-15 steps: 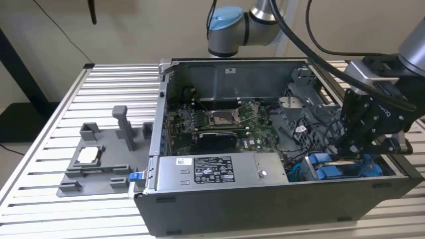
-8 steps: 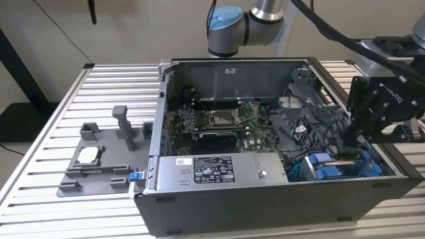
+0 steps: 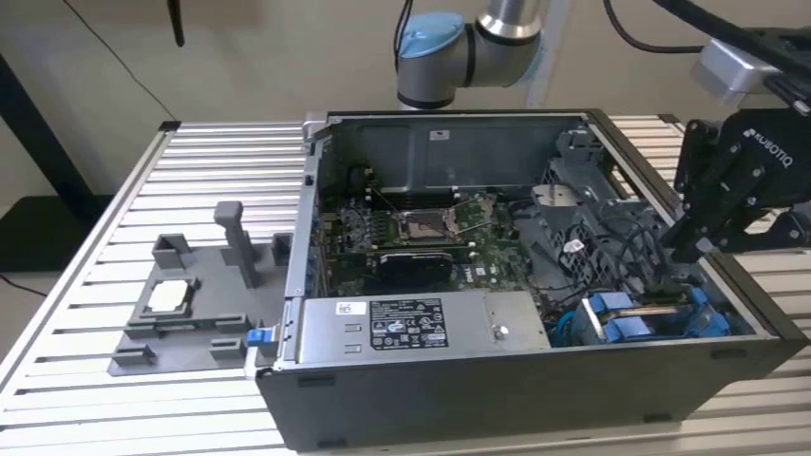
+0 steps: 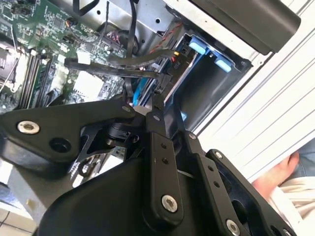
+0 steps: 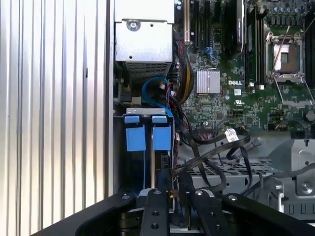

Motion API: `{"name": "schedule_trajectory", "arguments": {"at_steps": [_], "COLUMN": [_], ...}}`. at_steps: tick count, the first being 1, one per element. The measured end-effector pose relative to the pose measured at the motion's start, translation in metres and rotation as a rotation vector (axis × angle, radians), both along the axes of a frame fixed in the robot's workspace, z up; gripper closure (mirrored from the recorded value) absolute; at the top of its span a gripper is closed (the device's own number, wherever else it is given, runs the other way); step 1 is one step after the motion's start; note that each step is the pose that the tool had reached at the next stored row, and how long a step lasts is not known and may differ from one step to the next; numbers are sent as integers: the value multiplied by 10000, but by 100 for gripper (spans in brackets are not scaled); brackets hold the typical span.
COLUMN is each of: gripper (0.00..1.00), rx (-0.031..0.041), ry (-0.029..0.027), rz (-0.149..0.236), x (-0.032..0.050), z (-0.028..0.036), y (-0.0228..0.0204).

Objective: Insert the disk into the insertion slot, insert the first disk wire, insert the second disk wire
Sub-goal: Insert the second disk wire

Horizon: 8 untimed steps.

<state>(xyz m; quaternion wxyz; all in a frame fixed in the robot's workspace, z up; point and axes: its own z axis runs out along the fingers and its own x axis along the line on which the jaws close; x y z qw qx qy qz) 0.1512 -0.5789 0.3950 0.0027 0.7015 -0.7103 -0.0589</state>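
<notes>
My hand is nearly shut on a black wire above the disk seated in its slot at the case's front corner; neighbouring cables could snag, misaligning the plug.

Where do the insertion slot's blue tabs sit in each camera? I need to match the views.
Exterior view: blue tabs beside the power-supply box, on the exterior view's right.
Second wrist view: blue tabs against the case's outer wall.
First wrist view: blue tabs side by side against the case wall.
Shared landmark: the green motherboard.
</notes>
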Motion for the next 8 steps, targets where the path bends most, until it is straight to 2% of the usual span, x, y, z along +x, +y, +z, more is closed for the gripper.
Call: {"name": "schedule_trajectory", "arguments": {"at_steps": [2, 8], "gripper": [76, 76], "rx": [0, 1], "ry": [-11, -19], "rz": [-2, -6], "x": [1, 0], "z": [26, 28], "y": [0, 0]}}
